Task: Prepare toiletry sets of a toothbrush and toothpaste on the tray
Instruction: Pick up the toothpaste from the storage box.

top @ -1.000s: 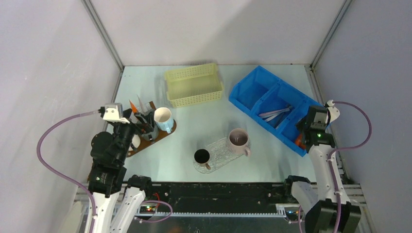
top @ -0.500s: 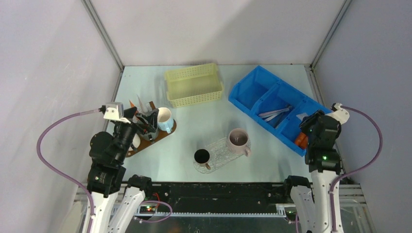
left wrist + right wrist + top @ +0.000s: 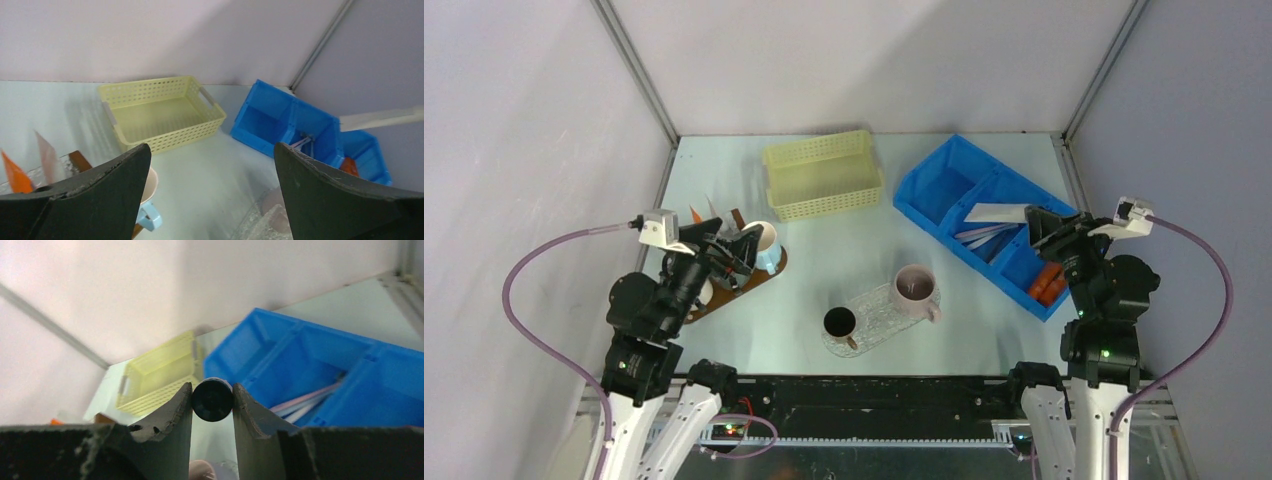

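My right gripper (image 3: 1036, 222) is shut on the black cap (image 3: 212, 399) of a white toothpaste tube (image 3: 997, 212). It holds the tube level above the blue bin (image 3: 929, 190), pointing left. Pale toothbrushes (image 3: 984, 238) lie in the bin's middle compartment, and orange tubes (image 3: 1046, 284) in its near one. My left gripper (image 3: 729, 250) hangs open and holds nothing, over the brown tray (image 3: 759, 281). That tray carries a blue mug (image 3: 761, 243), an orange tube (image 3: 15, 172) and a white tube (image 3: 47, 152). The left wrist view shows the held tube (image 3: 380, 119) at the right.
A clear glass tray (image 3: 879, 320) at centre front bears a black mug (image 3: 839, 322) and a pink mug (image 3: 914, 286). A yellow basket (image 3: 822, 175) stands at the back. Grey walls close in the table on three sides.
My right arm has risen out of the bin's near compartment with the white tube and moved toward the back of the table. The left gripper has drifted slightly right over the brown tray.
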`<action>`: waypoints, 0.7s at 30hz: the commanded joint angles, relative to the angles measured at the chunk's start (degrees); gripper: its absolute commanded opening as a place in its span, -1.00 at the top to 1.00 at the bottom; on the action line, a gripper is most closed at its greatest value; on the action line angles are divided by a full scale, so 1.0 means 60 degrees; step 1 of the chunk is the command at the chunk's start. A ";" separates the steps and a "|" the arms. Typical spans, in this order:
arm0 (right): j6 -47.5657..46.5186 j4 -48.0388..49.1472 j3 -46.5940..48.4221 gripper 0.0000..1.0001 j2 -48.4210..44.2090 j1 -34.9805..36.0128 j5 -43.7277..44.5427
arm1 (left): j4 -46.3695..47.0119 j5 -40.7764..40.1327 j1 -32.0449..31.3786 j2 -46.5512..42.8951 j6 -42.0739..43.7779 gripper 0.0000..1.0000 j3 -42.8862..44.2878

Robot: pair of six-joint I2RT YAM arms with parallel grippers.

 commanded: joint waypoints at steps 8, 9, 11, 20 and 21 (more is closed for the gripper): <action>0.2035 0.3127 0.0384 1.00 0.0830 0.0848 -0.2546 | 0.2134 0.1208 -0.0592 0.0611 -0.2939 -0.99 -0.0339; 0.2229 0.3521 0.0344 1.00 0.0952 0.1005 -0.2577 | 0.2347 0.1376 -0.0611 0.0893 -0.3170 -0.99 -0.0405; 0.2676 0.4244 0.0172 1.00 0.1140 0.1186 -0.2654 | 0.2962 0.1488 -0.0690 0.1394 -0.3905 -0.99 -0.0413; 0.3991 0.7133 -0.0399 1.00 0.2019 0.2353 -0.2333 | 0.5455 0.1598 -0.1744 0.4012 -0.6020 -0.99 0.0162; 0.4212 0.7304 -0.0413 1.00 0.2092 0.2465 -0.2367 | 0.5925 0.1608 -0.1832 0.4196 -0.6249 -0.99 0.0233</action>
